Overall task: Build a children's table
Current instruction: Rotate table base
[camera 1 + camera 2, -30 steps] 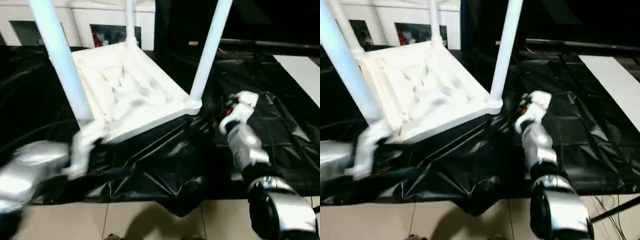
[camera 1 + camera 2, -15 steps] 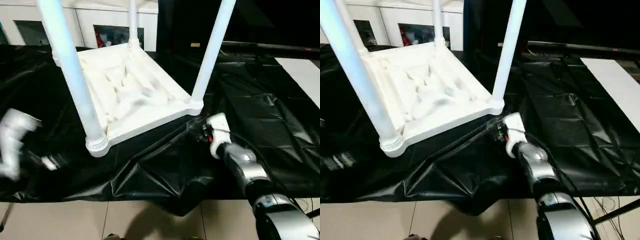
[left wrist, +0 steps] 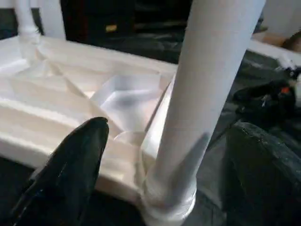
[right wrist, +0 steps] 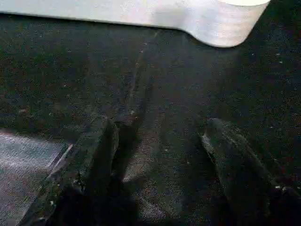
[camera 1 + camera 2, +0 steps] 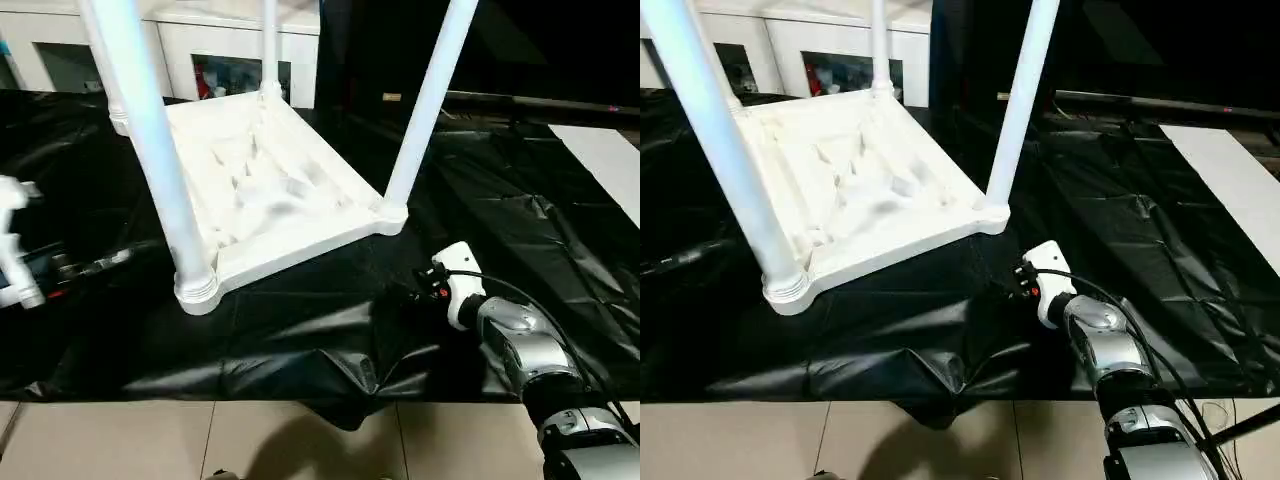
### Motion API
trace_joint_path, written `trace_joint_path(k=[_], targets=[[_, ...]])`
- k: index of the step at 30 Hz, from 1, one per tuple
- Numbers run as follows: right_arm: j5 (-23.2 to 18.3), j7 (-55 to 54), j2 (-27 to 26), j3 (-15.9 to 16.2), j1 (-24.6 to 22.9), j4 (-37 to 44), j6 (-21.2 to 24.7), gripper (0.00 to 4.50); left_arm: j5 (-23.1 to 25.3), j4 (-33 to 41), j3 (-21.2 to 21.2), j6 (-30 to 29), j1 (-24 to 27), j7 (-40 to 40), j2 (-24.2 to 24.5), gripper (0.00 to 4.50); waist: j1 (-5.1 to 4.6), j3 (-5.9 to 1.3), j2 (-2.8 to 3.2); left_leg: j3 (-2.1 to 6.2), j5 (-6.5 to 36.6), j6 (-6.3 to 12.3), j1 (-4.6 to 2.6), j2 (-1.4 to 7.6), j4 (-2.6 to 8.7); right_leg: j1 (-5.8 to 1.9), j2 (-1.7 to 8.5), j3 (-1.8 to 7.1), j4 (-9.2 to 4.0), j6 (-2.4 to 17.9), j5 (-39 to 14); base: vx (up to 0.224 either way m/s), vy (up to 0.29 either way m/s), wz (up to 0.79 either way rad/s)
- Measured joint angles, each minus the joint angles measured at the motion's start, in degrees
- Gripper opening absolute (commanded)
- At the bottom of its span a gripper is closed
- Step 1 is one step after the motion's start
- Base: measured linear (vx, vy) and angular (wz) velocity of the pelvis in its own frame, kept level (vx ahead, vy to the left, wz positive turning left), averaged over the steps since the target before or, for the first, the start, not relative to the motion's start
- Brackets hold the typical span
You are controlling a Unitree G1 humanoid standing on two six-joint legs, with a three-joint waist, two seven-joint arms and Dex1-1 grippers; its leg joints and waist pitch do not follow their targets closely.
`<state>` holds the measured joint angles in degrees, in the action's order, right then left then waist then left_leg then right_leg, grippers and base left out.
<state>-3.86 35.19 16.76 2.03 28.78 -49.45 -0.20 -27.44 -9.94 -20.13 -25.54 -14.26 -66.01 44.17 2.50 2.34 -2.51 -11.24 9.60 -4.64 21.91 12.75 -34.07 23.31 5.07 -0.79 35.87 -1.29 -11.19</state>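
From your head view, the children's table lies upside down on the black sheet so its legs stand upward; the right gripper sits just near of its right corner. The left wrist view adds the left gripper spread wide, empty, before the near leg. The right wrist view shows its fingers apart, holding nothing.

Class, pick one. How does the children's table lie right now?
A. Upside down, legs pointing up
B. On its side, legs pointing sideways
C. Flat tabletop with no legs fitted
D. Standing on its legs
A: the tabletop lies on the black sheet with its ribbed underside facing up, and white legs rise from its corner sockets.
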Motion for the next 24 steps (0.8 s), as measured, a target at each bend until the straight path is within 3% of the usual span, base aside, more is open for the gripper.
trace_joint_path(k=[11,17,24], targets=[[0.05,-3.41,-2.79,-0.12,0.28,1.07,0.1,3.25,-1.67,-1.37,6.02,-0.83,-5.02,-1.52,-7.18,4.46,-0.39,0.1,-0.18,-0.01,0.0,0.0,0.08,-0.01,0.0,0.08,0.0,0.02,0.02,0.01,0.01,0.0,0.0,0.0],[1.55,-7.63,-4.63,0.12,2.93,-0.4,0.09,3.25,-2.26,-1.8,10.37,-0.95,-8.25,-1.26,-12.92,4.46,-0.34,0.16,-0.1,-0.03,-0.01,0.0,0.17,-0.02,0.0,0.1,0.01,0.0,-0.1,0.01,0.0,0.0,0.0,0.0],[2.53,-10.55,-5.92,0.64,4.39,-2.54,-0.01,3.25,-6.05,5.79,15.44,-6.65,-8.74,-1.94,-15.61,4.46,-0.62,0.27,0.08,-0.06,0.0,0.01,0.16,-0.01,0.02,0.1,-0.01,0.01,-0.16,0.02,-0.03,0.0,0.0,0.0]])
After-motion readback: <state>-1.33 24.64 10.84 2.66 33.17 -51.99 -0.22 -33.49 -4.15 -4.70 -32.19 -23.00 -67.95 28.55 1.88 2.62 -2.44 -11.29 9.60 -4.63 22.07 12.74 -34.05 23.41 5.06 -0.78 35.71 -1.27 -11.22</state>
